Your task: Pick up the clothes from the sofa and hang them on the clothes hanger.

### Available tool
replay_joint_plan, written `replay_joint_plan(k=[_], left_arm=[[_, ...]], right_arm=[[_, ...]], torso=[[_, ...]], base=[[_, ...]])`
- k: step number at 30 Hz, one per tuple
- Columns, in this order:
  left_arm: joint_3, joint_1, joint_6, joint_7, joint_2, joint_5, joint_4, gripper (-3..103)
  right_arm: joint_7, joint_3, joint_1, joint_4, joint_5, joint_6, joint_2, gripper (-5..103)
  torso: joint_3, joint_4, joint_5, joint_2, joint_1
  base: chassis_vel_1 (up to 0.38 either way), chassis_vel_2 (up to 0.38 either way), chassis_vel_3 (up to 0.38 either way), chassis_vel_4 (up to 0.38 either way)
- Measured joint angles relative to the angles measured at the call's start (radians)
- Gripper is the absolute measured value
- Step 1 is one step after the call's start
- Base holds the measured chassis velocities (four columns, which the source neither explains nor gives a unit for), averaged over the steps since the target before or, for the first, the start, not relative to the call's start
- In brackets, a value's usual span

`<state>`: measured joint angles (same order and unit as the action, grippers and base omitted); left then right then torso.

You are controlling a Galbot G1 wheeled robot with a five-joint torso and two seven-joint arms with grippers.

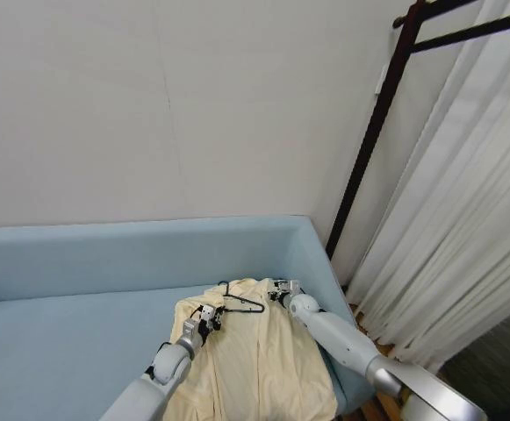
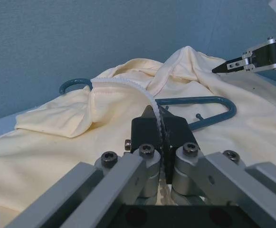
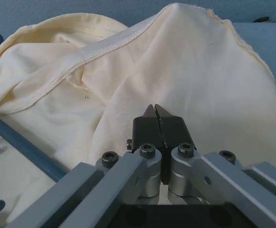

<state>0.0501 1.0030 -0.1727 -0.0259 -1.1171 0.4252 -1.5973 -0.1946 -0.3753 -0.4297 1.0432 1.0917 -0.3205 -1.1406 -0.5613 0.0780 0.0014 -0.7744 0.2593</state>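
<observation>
1. Stretching along the plain wall (image 1: 149, 105), the blue sofa (image 1: 61, 333) takes up the left and middle of the room.
2. A cream shirt (image 1: 263, 360) lies crumpled on the sofa's right end, spilling toward the front edge.
3. A dark hanger (image 1: 246, 304) lies flat on the shirt's upper part, hook to the left, between the two grippers.
4. Right of the sofa a dark rack (image 1: 369, 140) rises against the wall, and a white curtain (image 1: 465, 219) hangs just beside it, farther right.
5. The left arm reaches forward over the seat. The left gripper (image 1: 209, 317) sits at the shirt's left edge, jaws pinched tight on a ribbed strip of its trim, which runs up out of the fingertips.
6. The right arm comes in from the lower right, bent at the elbow, along the sofa's right side. The right gripper (image 1: 278, 291) is at the shirt's top right, near the hanger's right end. Its jaws are pressed together with the tips at the fabric; I cannot tell whether any cloth is caught between them.
</observation>
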Motion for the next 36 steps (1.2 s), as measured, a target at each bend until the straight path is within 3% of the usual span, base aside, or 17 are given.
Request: replay_joint_plan(k=[13, 17, 18, 20, 22, 24, 26, 28, 29, 30, 32, 36], left_arm=[[0.001, 0.003, 0.003, -0.001, 0.003, 0.001, -0.006, 1], [0.004, 0.012, 0.004, 0.001, 0.002, -0.005, -0.008, -1], [0.004, 0.012, 0.004, 0.001, 0.002, -0.005, -0.008, -1], [0.009, 0.017, 0.017, 0.003, 0.003, -0.031, 0.005, 9], [0.016, 0.023, 0.036, 0.004, 0.006, -0.047, 0.015, 19], [0.02, 0.027, 0.04, 0.004, 0.008, -0.049, 0.015, 19], [0.035, 0.042, 0.044, 0.004, 0.017, -0.05, 0.006, 30], [0.049, 0.058, 0.044, 0.008, 0.028, -0.048, -0.016, 41], [0.049, 0.058, 0.044, 0.008, 0.028, -0.048, -0.016, 41], [0.055, 0.067, 0.044, 0.012, 0.036, -0.044, -0.028, 41], [0.057, 0.072, 0.041, 0.017, 0.05, -0.035, -0.041, 52], [0.055, 0.073, 0.037, 0.018, 0.062, -0.027, -0.058, 68]], right_arm=[[-0.044, 0.008, -0.039, 0.12, -0.044, 0.0, 0.023, 0], [-0.023, 0.001, -0.034, 0.112, -0.269, 0.043, 0.039, -2], [-0.023, 0.001, -0.034, 0.112, -0.269, 0.043, 0.039, -2], [0.006, -0.007, -0.022, 0.09, -0.415, 0.085, 0.05, 8], [0.022, -0.011, -0.012, 0.075, -0.482, 0.104, 0.059, 19], [0.026, -0.011, -0.008, 0.07, -0.487, 0.104, 0.06, 19], [0.032, -0.008, 0.01, 0.044, -0.464, 0.091, 0.055, 30], [0.033, 0.001, 0.035, 0.006, -0.394, 0.072, 0.038, 41], [0.033, 0.001, 0.035, 0.006, -0.394, 0.072, 0.038, 41], [0.032, 0.009, 0.054, -0.022, -0.343, 0.056, 0.025, 41], [0.031, 0.04, 0.082, -0.069, -0.243, 0.006, 0.006, 51], [0.032, 0.079, 0.113, -0.149, -0.166, -0.043, -0.023, 68]], torso=[[0.0, -0.0001, 0.0, 0.0, 0.0], [0.0, -0.0001, 0.0001, 0.0, 0.0], [0.0, -0.0001, 0.0001, 0.0, 0.0], [0.0, -0.0001, 0.0, 0.0, 0.0], [0.0, 0.0001, 0.0, 0.0, 0.0], [0.0, 0.0002, 0.0, 0.0, 0.0], [0.0, 0.0, 0.0, 0.0, 0.0], [0.0, -0.0001, 0.0001, 0.0, 0.0], [0.0, -0.0001, 0.0001, 0.0, 0.0], [0.0, -0.0001, 0.0, 0.0, 0.0], [0.0, -0.001, 0.0001, 0.0, 0.0], [0.0, 0.0002, -0.0002, 0.0, 0.0]], base=[[0.0, 0.0, 0.0, 0.0], [0.0, 0.0, 0.0, 0.0], [0.0, 0.0, 0.0, 0.0], [0.0, 0.0, 0.0, 0.0], [0.0, 0.0, 0.0, 0.0], [0.0, 0.0, 0.0, 0.0], [0.0, 0.0, 0.0, 0.0], [0.0, 0.0, 0.0, 0.0], [0.0, 0.0, 0.0, 0.0], [0.0, 0.0, 0.0, 0.0], [0.0, 0.0, 0.0, 0.0], [0.0, 0.0, 0.0, 0.0]])
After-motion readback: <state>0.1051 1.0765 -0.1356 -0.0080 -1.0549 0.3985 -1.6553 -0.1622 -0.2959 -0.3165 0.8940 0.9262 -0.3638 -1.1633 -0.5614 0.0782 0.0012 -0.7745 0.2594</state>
